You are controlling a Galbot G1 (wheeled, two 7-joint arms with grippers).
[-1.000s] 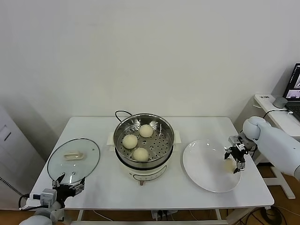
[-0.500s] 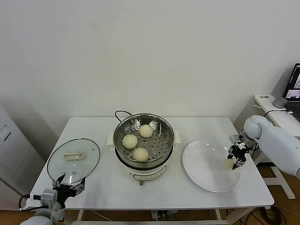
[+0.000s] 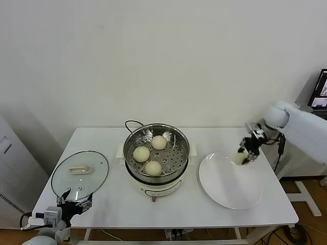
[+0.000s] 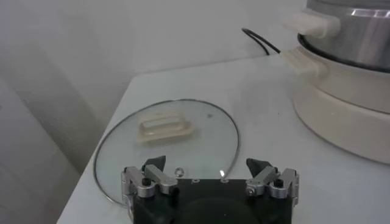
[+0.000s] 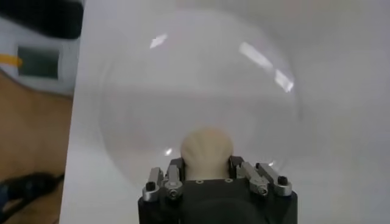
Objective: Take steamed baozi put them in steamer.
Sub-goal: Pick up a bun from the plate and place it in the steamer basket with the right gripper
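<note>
My left gripper (image 3: 76,203) waits with jaws spread at the table's near left corner, just short of the glass lid (image 3: 79,173). In the steamer (image 3: 156,149) three baozi sit, with bare floor on its right side. My right gripper (image 3: 247,151) has clenched on the fourth baozi (image 3: 239,158) and lifted it off the plate (image 3: 230,185), now empty. The way to the steamer's rim looks clear.

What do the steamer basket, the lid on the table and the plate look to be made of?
Steamer basket: polished metal, likely stainless steel, with mirror-like walls and a perforated floor.
Lid: clear glass, since the table shows through it, with a thin metal-looking rim and a cream handle, probably plastic.
Plate: glossy white, ceramic or melamine; window glints show in the right wrist view.
</note>
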